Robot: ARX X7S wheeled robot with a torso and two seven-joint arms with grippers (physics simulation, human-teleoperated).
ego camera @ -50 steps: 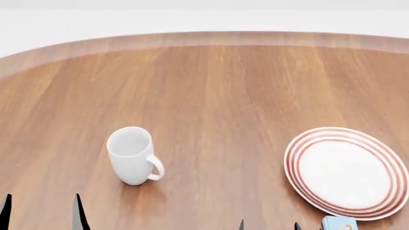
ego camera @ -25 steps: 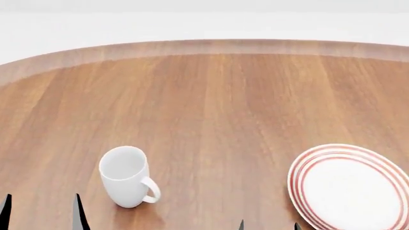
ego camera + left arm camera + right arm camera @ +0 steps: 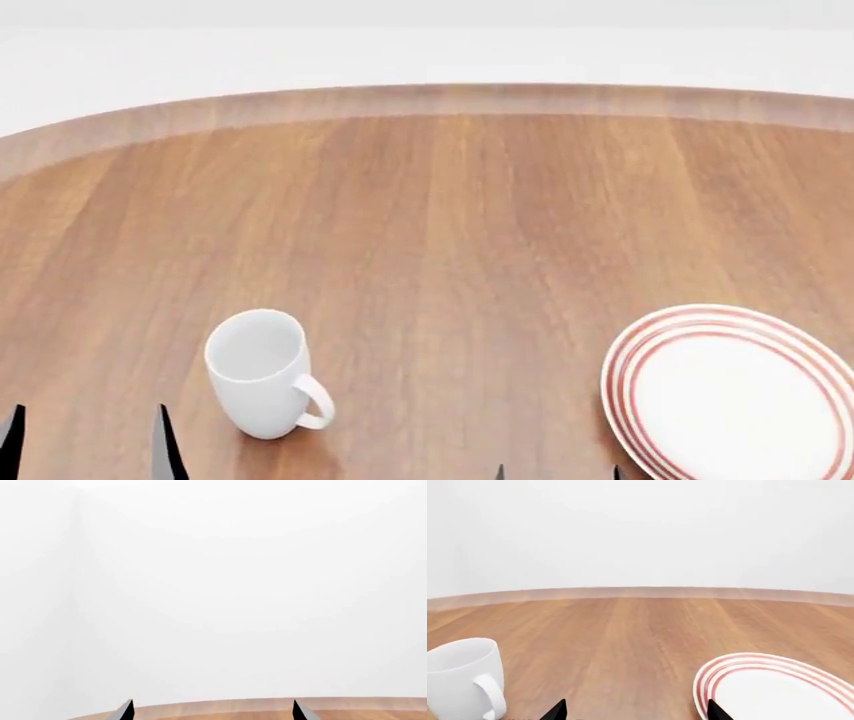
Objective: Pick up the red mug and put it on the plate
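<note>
The red mug is out of view in every frame. The plate (image 3: 731,398), white with red rings round its rim, lies at the near right of the wooden table (image 3: 454,220); the right wrist view shows the plate (image 3: 777,687) too. My left gripper (image 3: 88,452) is open low at the left edge, only its dark fingertips (image 3: 163,445) showing, near a plain white mug. In its own wrist view the left gripper (image 3: 211,713) faces the table's far edge and a white wall. My right gripper (image 3: 558,474) is open just left of the plate, and the right gripper (image 3: 636,713) holds nothing.
A plain white mug (image 3: 260,373) stands upright at the near left, handle toward the right; the right wrist view shows this white mug (image 3: 464,677) too. The table's curved far edge (image 3: 441,95) runs across the back, with white wall beyond.
The head view has tilted upward: mug and plate sit lower in the frame, and a small blue object at the bottom right has dropped out of view. The fingertips hold their places.
</note>
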